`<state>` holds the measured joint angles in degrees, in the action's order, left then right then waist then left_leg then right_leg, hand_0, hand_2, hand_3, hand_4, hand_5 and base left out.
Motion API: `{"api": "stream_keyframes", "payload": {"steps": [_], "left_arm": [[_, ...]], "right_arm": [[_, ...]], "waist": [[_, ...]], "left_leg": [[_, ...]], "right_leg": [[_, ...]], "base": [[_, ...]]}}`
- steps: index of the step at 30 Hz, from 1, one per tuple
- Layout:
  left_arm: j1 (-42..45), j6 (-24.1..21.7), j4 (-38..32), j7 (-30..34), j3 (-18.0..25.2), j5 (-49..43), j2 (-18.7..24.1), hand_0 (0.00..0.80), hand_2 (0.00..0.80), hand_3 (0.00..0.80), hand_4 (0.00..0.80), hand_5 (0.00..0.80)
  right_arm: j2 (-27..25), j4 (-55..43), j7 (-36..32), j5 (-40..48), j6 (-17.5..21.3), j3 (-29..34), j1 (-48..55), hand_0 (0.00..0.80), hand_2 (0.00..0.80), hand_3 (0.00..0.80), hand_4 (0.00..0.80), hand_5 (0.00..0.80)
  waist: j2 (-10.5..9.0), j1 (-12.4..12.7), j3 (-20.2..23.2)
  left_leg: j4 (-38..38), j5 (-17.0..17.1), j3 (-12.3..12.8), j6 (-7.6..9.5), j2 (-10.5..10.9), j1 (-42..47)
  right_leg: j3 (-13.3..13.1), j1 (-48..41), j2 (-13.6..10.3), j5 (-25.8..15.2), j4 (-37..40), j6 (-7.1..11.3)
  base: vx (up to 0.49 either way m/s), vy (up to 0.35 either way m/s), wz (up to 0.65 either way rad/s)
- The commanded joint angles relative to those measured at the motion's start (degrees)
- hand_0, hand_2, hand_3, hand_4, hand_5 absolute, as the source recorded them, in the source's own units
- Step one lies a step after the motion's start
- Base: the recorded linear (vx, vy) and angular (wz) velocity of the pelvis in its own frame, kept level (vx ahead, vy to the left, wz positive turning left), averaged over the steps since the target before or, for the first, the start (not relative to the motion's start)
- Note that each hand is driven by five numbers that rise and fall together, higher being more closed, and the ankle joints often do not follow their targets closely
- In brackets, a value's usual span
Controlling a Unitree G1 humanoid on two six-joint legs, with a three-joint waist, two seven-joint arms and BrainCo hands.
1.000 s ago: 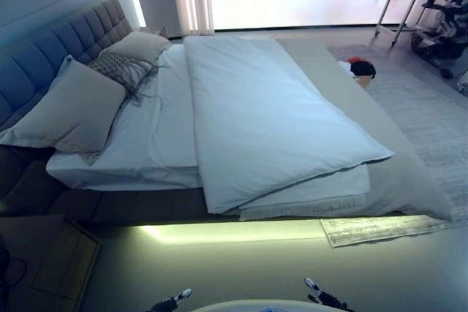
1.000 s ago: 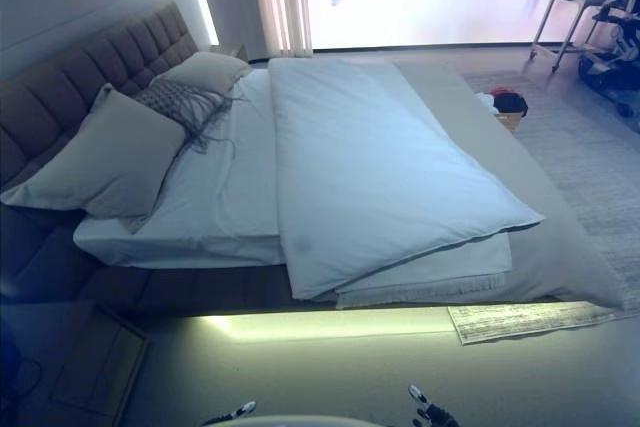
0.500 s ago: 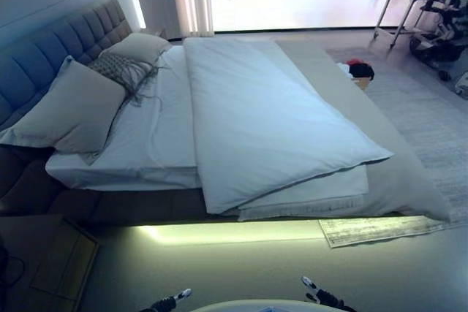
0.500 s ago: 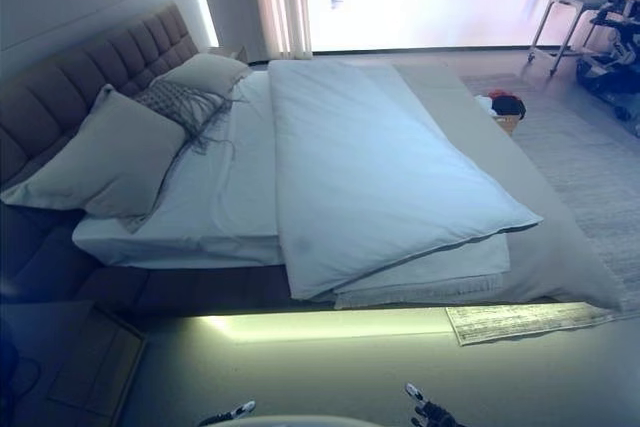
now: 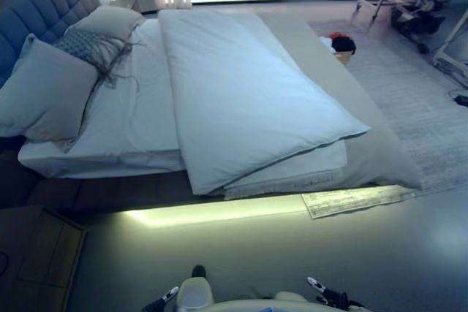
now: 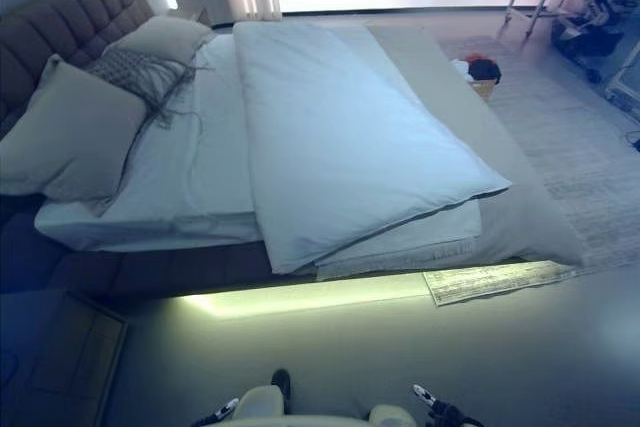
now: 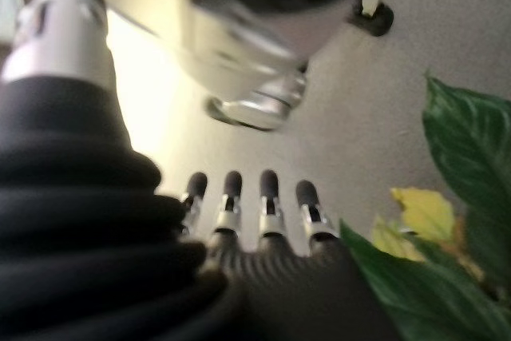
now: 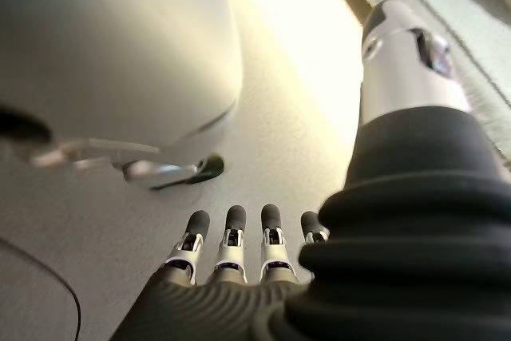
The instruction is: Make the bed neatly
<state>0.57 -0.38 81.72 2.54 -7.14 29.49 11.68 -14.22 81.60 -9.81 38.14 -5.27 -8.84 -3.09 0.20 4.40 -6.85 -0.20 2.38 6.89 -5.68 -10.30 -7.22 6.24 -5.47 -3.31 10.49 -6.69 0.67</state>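
I stand at the side of the bed (image 5: 102, 199), with both hands low at my sides and well apart from it. My left hand (image 7: 247, 221) hangs above the floor (image 5: 241, 253) with its fingers (image 7: 267, 197) straight and relaxed, holding nothing; green plant leaves (image 7: 467, 165) show just beside it. My right hand (image 8: 231, 249) hangs the same way, fingers (image 8: 233, 233) straight, empty.

On the bed, the white duvet (image 5: 241, 100) lies folded back on itself in a long band running from the far side toward the near side, its near corner overhanging the mattress edge. To its left the white sheet (image 5: 135, 118) lies bare and a little rumpled. At the padded headboard (image 5: 44, 5) lean two large pillows (image 5: 44, 93), with a grey fringed cushion (image 5: 88, 45) between them. A grey bedspread (image 5: 365, 151) covers the foot end and drapes toward a pale rug (image 5: 409, 107). A basket (image 5: 340, 45) with dark and red things stands beside the bed's foot end.
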Motion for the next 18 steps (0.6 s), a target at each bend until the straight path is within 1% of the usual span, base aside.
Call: {"api": "stream_keyframes", "payload": {"steps": [1,3,4,5,7,8,9,10,12,14,15,16,18], "left_arm": [[1.86,-1.84,-0.52,-1.08,0.69,-0.82,-0.02,0.000,0.000,0.000,0.000,0.000],[1.23,-0.83,-0.37,-0.68,0.75,-3.23,0.91,0.000,0.000,0.000,0.000,0.000],[0.61,-0.53,0.04,-0.60,0.12,-4.43,1.40,0.000,0.000,0.000,0.000,0.000],[0.10,-0.44,0.25,-0.68,-0.37,-5.08,1.67,0.000,0.000,0.000,0.000,0.000],[-1.09,-0.58,0.25,-0.78,-1.61,-5.72,2.33,0.000,0.000,0.000,0.000,0.000],[-1.72,-0.52,-0.14,-0.64,-2.23,-6.41,2.76,0.000,0.000,0.000,0.000,0.000],[-2.19,-0.26,-0.71,-0.62,-2.85,-6.50,3.18,0.000,0.000,0.000,0.000,0.000],[-2.92,-0.22,-1.20,-0.52,-3.57,-6.43,3.60,0.000,0.000,0.000,0.000,0.000],[-4.09,-0.46,-1.78,-0.63,-4.06,-5.02,4.10,0.000,0.000,0.000,0.000,0.000],[-5.52,-0.51,-2.35,-0.84,-4.14,-4.27,4.18,0.000,0.000,0.000,0.000,0.000],[-6.05,-0.50,-2.79,-0.98,-4.10,-4.46,4.21,0.000,0.000,0.000,0.000,0.000],[-6.41,-0.39,-3.28,-1.04,-3.99,-4.75,4.25,0.000,0.000,0.000,0.000,0.000],[-6.83,-0.30,-3.53,-0.60,-3.84,-4.99,4.29,0.000,0.000,0.000,0.000,0.000]], "right_arm": [[1.19,-1.21,-2.51,-1.42,1.29,1.10,-0.92,0.000,0.000,0.000,0.000,0.000],[2.06,-1.78,-2.11,-0.57,1.77,1.26,-0.98,0.000,0.000,0.000,0.000,0.000],[2.40,-2.08,-1.73,0.89,2.32,1.21,-1.13,0.000,0.000,0.000,0.000,0.000],[2.61,-2.27,-1.44,1.79,2.52,1.25,-1.34,0.000,0.000,0.000,0.000,0.000],[2.87,-2.59,-0.50,2.44,2.90,1.60,-1.78,0.000,0.000,0.000,0.000,0.000],[2.92,-2.68,-0.44,2.41,3.15,1.51,-2.00,0.000,0.000,0.000,0.000,0.000],[2.87,-2.98,-0.64,2.35,3.14,1.24,-2.20,0.000,0.000,0.000,0.000,0.000],[2.91,-3.19,-0.73,2.58,3.05,0.76,-2.50,0.000,0.000,0.000,0.000,0.000],[2.95,-3.42,-0.04,3.02,2.96,0.09,-2.79,0.000,0.000,0.000,0.000,0.000],[2.54,-3.61,-0.14,4.05,2.90,-0.07,-2.82,0.000,0.000,0.000,0.000,0.000],[2.32,-3.76,-0.13,4.42,2.85,0.14,-2.81,0.000,0.000,0.000,0.000,0.000],[2.12,-3.86,-0.22,4.65,2.87,0.29,-2.74,0.000,0.000,0.000,0.000,0.000],[1.96,-3.59,-0.37,4.36,2.83,0.98,-2.67,0.000,0.000,0.000,0.000,0.000]], "waist": [[-0.06,2.47,2.86],[-0.94,2.65,3.54],[-1.26,2.60,3.90],[-1.49,2.49,4.14],[-1.71,2.44,4.71],[-1.61,2.21,4.89],[-1.41,1.82,5.03],[-1.04,1.27,5.15],[-0.38,0.12,5.02],[0.40,-0.95,4.45],[0.51,-1.55,3.89],[0.20,-2.29,3.25],[-0.56,-3.57,2.55]], "left_leg": [[-3.97,8.64,-1.62,0.53,2.53,-1.73],[-3.14,6.42,-2.13,2.22,4.21,-0.15],[-2.62,5.34,-2.15,3.19,5.16,0.40],[-2.20,4.58,-1.97,3.87,5.92,0.69],[-1.50,3.33,-1.61,5.41,7.71,0.97],[-1.17,2.86,-1.39,6.12,8.54,1.24],[-1.35,2.63,-1.38,6.52,9.10,1.82],[-1.69,2.42,-1.30,6.89,9.52,2.58],[-2.35,2.35,-0.60,6.60,9.63,4.17],[-2.85,1.91,-0.28,5.95,9.39,6.00],[-3.04,1.48,-0.37,5.70,9.48,6.92],[-3.00,0.51,-0.24,5.66,9.89,7.70],[-2.88,-1.75,0.16,5.55,10.78,9.37]], "right_leg": [[0.82,-16.79,-5.38,1.98,3.72,5.70],[1.89,-15.54,-7.89,-0.76,2.11,7.00],[2.36,-14.65,-9.06,-2.81,0.55,7.45],[2.50,-13.92,-9.92,-4.60,-0.96,7.60],[2.73,-12.13,-12.10,-9.78,-6.11,7.81],[2.39,-10.65,-12.35,-11.93,-8.76,7.81],[1.97,-8.66,-12.02,-13.09,-9.83,7.62],[1.97,-6.10,-10.75,-12.91,-9.92,7.23],[2.72,-1.86,-8.63,-11.33,-7.78,6.36],[3.30,2.84,-7.23,-10.85,-3.34,5.74],[3.32,5.47,-6.71,-12.09,-0.85,5.81],[3.03,8.09,-6.43,-14.61,1.87,6.40],[3.23,12.28,-6.95,-20.17,6.71,7.81]], "base": [[0.511,0.391,-0.10],[0.414,0.362,-0.32],[0.360,0.338,-0.19],[0.339,0.325,0.02],[0.299,0.293,0.18],[0.270,0.259,0.21],[0.265,0.237,0.14],[0.231,0.175,0.10],[0.195,0.102,0.14],[0.140,0.004,0.04],[0.136,-0.063,-0.12],[0.137,-0.093,-0.15],[0.192,-0.108,-0.06]]}}
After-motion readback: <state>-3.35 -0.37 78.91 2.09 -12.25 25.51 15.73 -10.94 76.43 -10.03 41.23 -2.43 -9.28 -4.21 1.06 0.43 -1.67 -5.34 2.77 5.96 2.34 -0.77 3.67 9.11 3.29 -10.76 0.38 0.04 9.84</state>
